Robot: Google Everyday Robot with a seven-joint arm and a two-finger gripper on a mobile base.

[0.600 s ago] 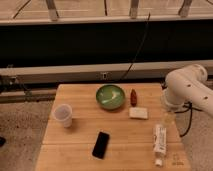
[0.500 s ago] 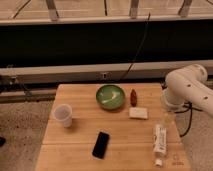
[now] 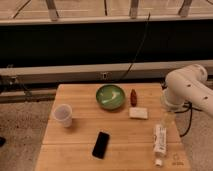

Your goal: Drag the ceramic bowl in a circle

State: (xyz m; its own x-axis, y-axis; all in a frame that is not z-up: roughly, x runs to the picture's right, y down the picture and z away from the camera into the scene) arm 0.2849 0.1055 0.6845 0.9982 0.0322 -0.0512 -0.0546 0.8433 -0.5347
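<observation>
The ceramic bowl (image 3: 111,96), round, shallow and glossy green with a pale streak inside, sits on the wooden table (image 3: 80,97) at the far middle. My white arm (image 3: 186,90) reaches in from the right. My gripper (image 3: 166,118) hangs below it over the table's right edge, well to the right of the bowl and a little nearer. It touches nothing that I can see.
A translucent white cup (image 3: 63,115) stands at the left. A black phone (image 3: 101,144) lies near the front. A small red object (image 3: 133,96) and a white block (image 3: 138,113) lie right of the bowl. A white tube (image 3: 160,140) lies under the gripper.
</observation>
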